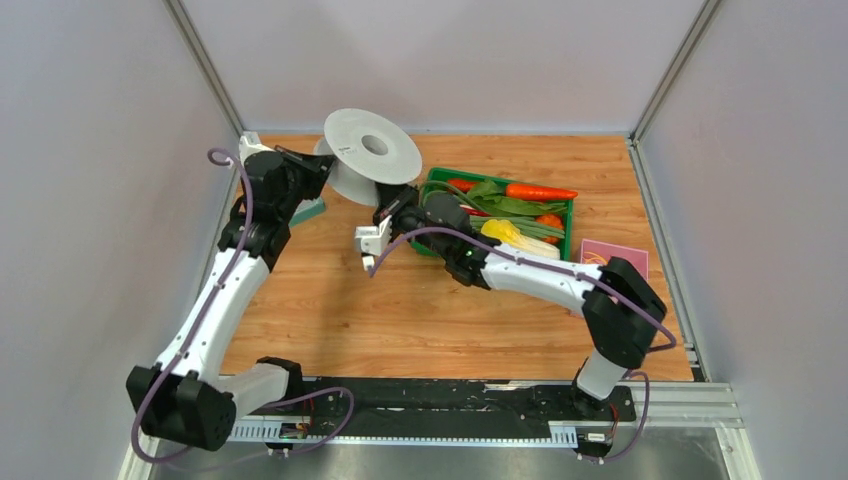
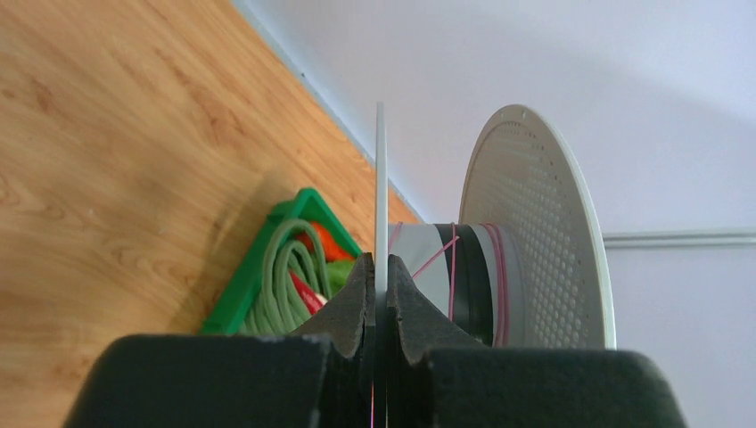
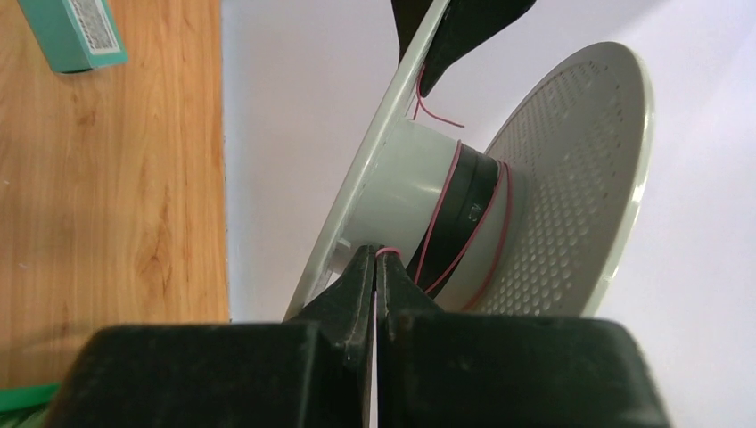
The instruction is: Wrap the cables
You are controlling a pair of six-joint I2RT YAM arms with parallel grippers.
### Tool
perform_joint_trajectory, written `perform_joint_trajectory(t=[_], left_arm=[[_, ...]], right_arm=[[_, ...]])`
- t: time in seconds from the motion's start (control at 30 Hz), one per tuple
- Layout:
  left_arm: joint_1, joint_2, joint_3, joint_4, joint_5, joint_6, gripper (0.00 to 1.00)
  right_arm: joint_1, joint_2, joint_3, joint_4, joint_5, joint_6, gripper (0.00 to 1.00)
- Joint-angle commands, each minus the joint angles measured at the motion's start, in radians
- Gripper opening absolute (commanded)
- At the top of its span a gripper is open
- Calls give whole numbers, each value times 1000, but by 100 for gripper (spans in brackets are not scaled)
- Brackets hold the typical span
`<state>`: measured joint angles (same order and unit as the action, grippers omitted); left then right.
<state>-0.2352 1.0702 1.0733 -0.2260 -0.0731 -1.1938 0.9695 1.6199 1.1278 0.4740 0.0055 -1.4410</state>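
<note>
Both arms reach to the far left part of the table (image 1: 400,320), where the spool (image 1: 350,135) is held tilted, its round face and centre hole turned up toward my top camera. It looks lifted off the wood, but I cannot tell this for certain. My left gripper (image 2: 381,264) has its fingers closed fully on the thin edge of the nearer flange, so this flange stands like a blade between the two black pads. The cable (image 2: 453,267) is a thin pink strand, wound in a few loose turns around the hub, over a pale grey part and a black band. My right gripper (image 3: 377,255) meets the spool from the right and near side. Its fingers are pressed together, with a small loop of the cable pinched at the very tips, just beside the hub. In the right wrist view the left fingers (image 3: 472,27) show at the top, clamped on the same flange. A green tray (image 1: 571,225) with a carrot (image 1: 540,191) and leafy vegetables lies right of the spool. A teal box (image 1: 310,210) lies near the left gripper, and a pink open box stands at the right edge.
</note>
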Motion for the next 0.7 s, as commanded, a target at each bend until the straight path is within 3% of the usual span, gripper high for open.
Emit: perform_joint_trajectory(t=[0.0,0.4,0.67], left_arm=[[40,112,14,220,211,16,0],[140,652,175,554,415,-26,0],[146,968,318,685,437,-81,0]], right_arm=[[-90,145,191,109,-123,13,0],[-253,696,691,118,-266,-27,0],[-316,988,970,54,-312,-102,0]])
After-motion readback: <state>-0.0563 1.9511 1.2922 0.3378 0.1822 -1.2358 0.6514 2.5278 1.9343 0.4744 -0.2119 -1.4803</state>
